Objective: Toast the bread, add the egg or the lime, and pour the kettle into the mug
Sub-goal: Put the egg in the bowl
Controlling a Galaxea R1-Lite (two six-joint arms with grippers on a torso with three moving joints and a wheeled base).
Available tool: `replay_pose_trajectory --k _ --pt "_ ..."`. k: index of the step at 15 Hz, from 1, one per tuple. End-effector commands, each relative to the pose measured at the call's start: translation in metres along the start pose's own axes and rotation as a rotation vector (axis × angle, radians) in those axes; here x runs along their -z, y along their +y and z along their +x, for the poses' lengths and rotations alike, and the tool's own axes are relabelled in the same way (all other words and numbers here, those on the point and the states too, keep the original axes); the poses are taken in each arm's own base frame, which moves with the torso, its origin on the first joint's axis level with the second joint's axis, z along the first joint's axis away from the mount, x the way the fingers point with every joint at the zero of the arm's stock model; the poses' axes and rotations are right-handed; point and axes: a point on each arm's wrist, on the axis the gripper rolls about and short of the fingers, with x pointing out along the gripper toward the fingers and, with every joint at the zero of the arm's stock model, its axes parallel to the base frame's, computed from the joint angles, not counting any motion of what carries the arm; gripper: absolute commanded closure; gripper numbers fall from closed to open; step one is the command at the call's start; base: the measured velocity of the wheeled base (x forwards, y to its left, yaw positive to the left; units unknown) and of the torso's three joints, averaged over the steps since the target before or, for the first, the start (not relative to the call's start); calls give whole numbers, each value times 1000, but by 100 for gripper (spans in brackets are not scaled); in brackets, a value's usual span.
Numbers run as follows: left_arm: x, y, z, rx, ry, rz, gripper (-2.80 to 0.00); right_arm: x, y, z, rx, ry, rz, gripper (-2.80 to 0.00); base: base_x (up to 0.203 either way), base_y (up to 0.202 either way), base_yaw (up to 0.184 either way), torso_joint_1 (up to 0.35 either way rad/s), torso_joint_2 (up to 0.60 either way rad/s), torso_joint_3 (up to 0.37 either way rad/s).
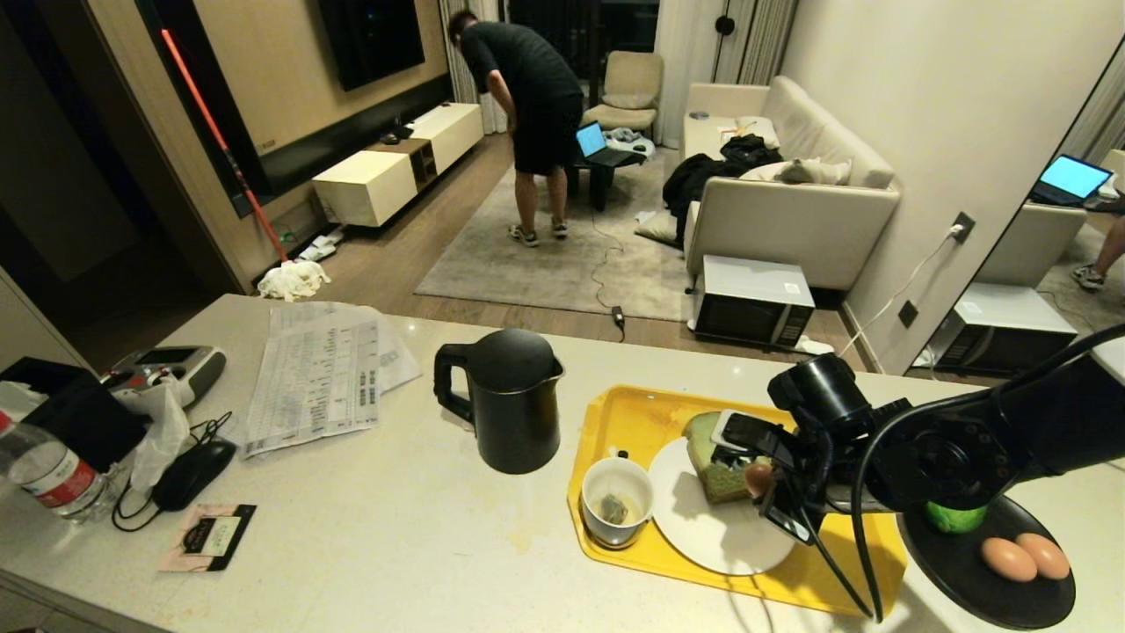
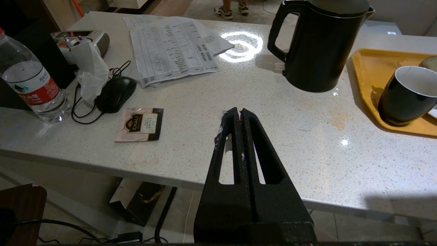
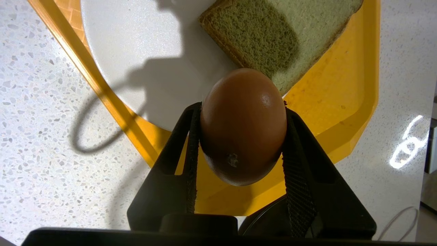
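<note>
My right gripper (image 3: 242, 108) is shut on a brown egg (image 3: 243, 126), hanging over the right edge of the white plate (image 3: 136, 41). In the head view the same egg (image 1: 758, 479) sits at the right gripper (image 1: 761, 483), just beside the bread (image 1: 714, 482). The pale green bread (image 3: 273, 37) lies flat on the plate (image 1: 712, 532), on a yellow tray (image 1: 642, 413). The black mug (image 1: 617, 501) stands at the tray's left. The black kettle (image 1: 514, 404) stands left of the tray. The lime (image 1: 956, 519) rests on a black dish. My left gripper (image 2: 238, 111) is shut and empty over the counter's near edge.
The black dish (image 1: 976, 593) at the right also holds two eggs (image 1: 1024, 557). On the left of the counter lie papers (image 1: 316, 378), a mouse (image 1: 192, 473), a tea sachet (image 1: 209, 536) and a water bottle (image 1: 48, 475). A person (image 1: 527, 114) stands in the room behind.
</note>
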Motion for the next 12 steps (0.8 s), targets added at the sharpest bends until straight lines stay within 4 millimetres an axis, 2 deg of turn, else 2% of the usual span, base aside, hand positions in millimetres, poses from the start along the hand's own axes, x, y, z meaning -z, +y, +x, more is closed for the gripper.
replay_pose_trajectory --k 1,12 --pt "0 0 0 -1 -1 0 0 -1 1 -2 0 -7 -7 0 0 0 0 0 0 0" --pt "0 0 0 -1 -1 7 0 0 9 -4 -10 -2 -29 0 0 0 0 0 0 0"
